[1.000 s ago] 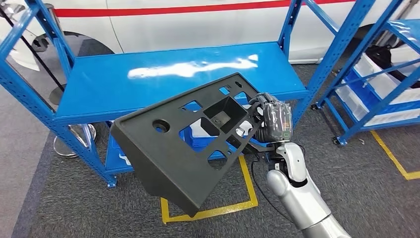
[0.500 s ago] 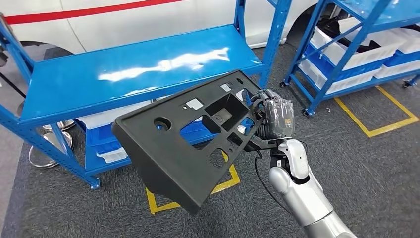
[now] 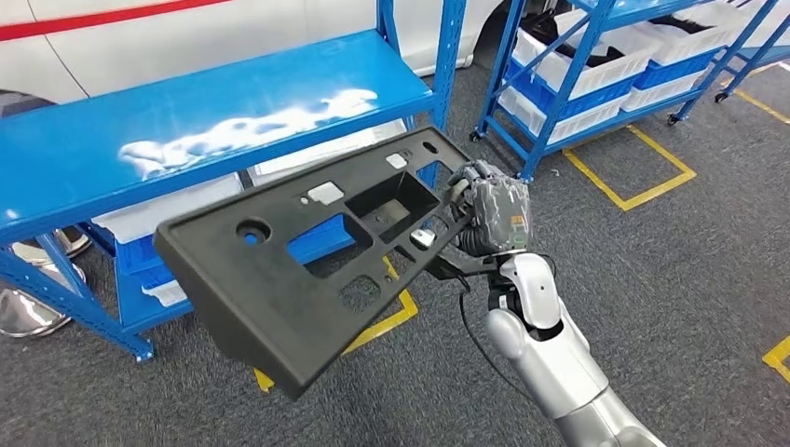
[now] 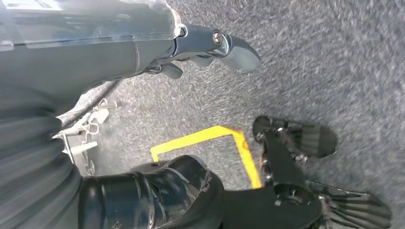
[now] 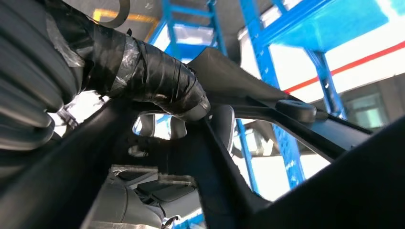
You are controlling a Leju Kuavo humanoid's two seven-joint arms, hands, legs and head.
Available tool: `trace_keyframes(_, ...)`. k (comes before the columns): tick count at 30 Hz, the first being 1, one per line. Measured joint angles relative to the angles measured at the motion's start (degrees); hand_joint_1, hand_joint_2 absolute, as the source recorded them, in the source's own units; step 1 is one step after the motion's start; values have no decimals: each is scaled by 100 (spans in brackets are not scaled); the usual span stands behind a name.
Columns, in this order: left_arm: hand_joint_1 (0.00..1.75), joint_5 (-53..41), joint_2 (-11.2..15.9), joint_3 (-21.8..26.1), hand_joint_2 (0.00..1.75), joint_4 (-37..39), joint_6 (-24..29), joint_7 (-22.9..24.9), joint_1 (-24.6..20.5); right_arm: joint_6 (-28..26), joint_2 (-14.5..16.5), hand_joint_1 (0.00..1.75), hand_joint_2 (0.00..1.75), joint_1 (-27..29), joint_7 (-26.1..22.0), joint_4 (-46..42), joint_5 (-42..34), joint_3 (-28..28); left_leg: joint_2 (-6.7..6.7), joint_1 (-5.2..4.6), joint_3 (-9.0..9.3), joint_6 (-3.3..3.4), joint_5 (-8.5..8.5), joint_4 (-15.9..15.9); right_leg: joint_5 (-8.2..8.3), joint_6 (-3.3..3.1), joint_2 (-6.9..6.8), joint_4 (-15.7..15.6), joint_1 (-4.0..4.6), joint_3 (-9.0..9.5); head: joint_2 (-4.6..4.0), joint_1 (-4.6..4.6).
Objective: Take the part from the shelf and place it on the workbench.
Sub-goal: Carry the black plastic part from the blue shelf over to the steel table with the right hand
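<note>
The right hand (image 3: 489,216) has its fingers closed around the right-hand end of the part (image 3: 307,256), a long black plastic panel with cut-outs; the right wrist view confirms the thumb (image 5: 157,83) wrapped over a rib of that panel. The part is carried clear of the shelf (image 3: 214,130), tilted, its far edge high and its near left corner low, hanging over the grey carpet and the yellow floor marking (image 3: 387,317) in front of the shelf. It touches nothing but the hand. The blue shelf board lies beyond and to the left of the part; a second blue rack (image 3: 596,65) with white bins stands far right. The left hand (image 4: 210,45) hangs over the floor; it appears to hold nothing, with the fingers held open, though how far open they stand I cannot tell with confidence. Assessment: the take is done, as the part is off the shelf and secured in a one-handed grasp at one end. The carry and the placing remain; no workbench is in sight. Risk noted: the long unsupported end may swing or catch a shelf upright while the robot turns.
</note>
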Motion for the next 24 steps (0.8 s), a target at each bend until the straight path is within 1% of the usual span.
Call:
trace_keyframes(1,0,17,6,16,175,0,-20,-9,9,-24,77,175,175,-55,71,25,71,65,80,-9,-73,18,53,5,-298,28,-109,354,-20,-81,0,6)
trace_keyframes(2,0,26,14,37,175,0,-49,-16,17,-50,164,175,175,-106,148,65,142,138,177,-15,-152,28,100,21,-505,56,-163,724,-43,-149,0,2)
trace_keyframes(3,0,26,24,58,175,0,-82,-19,20,-73,255,175,175,-156,227,122,205,219,268,-18,-237,20,144,43,-577,82,-190,1015,-64,-170,0,2)
trace_keyframes(4,0,20,31,74,175,0,-118,-17,18,-92,346,175,175,-217,297,197,255,306,359,-17,-327,5,185,72,-516,103,-210,1152,-84,-117,0,2)
trace_keyframes(5,0,13,37,90,175,0,-151,-14,13,-106,439,175,175,-288,360,284,296,397,445,-16,-416,-14,219,108,-376,118,-239,1103,-101,25,0,2)
trace_keyframes(6,0,8,40,102,175,-1,-175,-10,6,-116,525,175,175,-364,407,366,324,479,519,-16,-495,-37,247,149,-241,123,-298,871,-112,264,0,2)
trace_keyframes(7,0,5,43,112,175,-1,-192,-6,1,-124,608,175,175,-446,440,440,343,551,586,-20,-564,-64,270,187,-218,116,-405,519,-102,548,0,2)
trace_keyframes(8,0,-1,42,120,175,-1,-203,-1,-2,-133,689,175,175,-522,460,503,353,612,649,-25,-613,-96,294,219,-270,81,-502,148,-71,809,0,0)
trace_keyframes(9,0,-14,41,124,175,-1,-207,8,-6,-149,751,175,175,-588,473,554,354,664,704,-27,-642,-134,324,238,-349,33,-579,-139,-32,981,0,-1)
trace_keyframes(10,0,-43,36,126,175,-1,-209,22,-9,-170,792,175,175,-637,485,594,346,708,757,-27,-660,-177,361,237,-424,-25,-606,-313,13,1051,0,-2)
trace_keyframes(11,0,-89,28,126,175,0,-209,39,-12,-190,800,175,175,-655,503,620,330,743,807,-21,-664,-219,401,231,-415,-89,-573,-390,45,1049,0,-3)
trace_keyframes(12,0,-142,19,125,175,0,-205,55,-12,-207,770,175,175,-628,523,616,301,766,797,-5,-680,-260,406,229,-367,-143,-534,-424,42,1026,0,-2)
trace_keyframes(13,0,-199,9,123,175,0,-193,63,-5,-218,707,175,175,-564,539,569,257,773,699,12,-704,-292,345,260,-311,-190,-490,-466,36,1007,0,-2)
trace_keyframes(14,0,-250,3,120,175,0,-178,62,9,-221,609,175,175,-463,542,480,204,769,541,27,-752,-312,185,387,-248,-241,-456,-505,23,982,0,-3)
trace_keyframes(15,0,-289,-2,116,175,0,-162,55,29,-222,491,175,175,-336,529,358,143,754,355,39,-829,-324,-55,624,-186,-282,-418,-531,9,945,0,-4)
trace_keyframes(16,0,-323,-5,113,175,0,-145,41,51,-224,351,175,175,-193,492,211,72,721,203,43,-918,-329,-326,962,-130,-311,-371,-537,17,885,0,-4)
trace_keyframes(17,0,-354,-8,111,175,0,-134,24,67,-221,209,175,175,-40,438,62,1,673,130,43,-1006,-332,-562,1336,-77,-332,-319,-530,24,818,0,-4)
trace_keyframes(18,0,-386,-9,111,175,0,-126,9,78,-218,68,175,175,109,377,-79,-72,608,105,44,-1046,-338,-697,1620,-30,-333,-253,-519,31,748,0,-3)
trace_keyframes(19,0,-413,-6,110,175,0,-120,-3,81,-213,-64,175,175,243,313,-204,-138,534,98,46,-1003,-343,-717,1729,15,-325,-178,-499,32,674,0,-3)
trace_keyframes(20,0,-433,1,109,175,0,-119,-13,80,-204,-180,175,175,348,264,-310,-191,461,90,52,-856,-345,-629,1610,54,-304,-95,-469,24,599,0,-4)
trace_keyframes(21,0,-447,8,108,175,0,-119,-21,78,-190,-280,175,175,421,226,-399,-233,391,54,62,-621,-345,-482,1300,88,-278,-8,-429,9,524,0,-4)
trace_keyframes(22,0,-451,15,107,175,0,-121,-29,73,-166,-356,175,175,467,196,-474,-263,329,-61,79,-367,-340,-390,911,121,-244,81,-386,-10,447,0,-5)
trace_keyframes(23,0,-453,20,107,175,0,-123,-41,71,-137,-418,175,175,492,171,-542,-286,276,-194,89,-157,-332,-322,568,155,-207,165,-338,-17,374,0,-4)
trace_keyframes(24,0,-453,21,107,175,0,-126,-55,70,-109,-465,175,175,511,147,-599,-300,235,-305,95,-39,-322,-304,353,198,-167,242,-305,-22,316,0,-4)
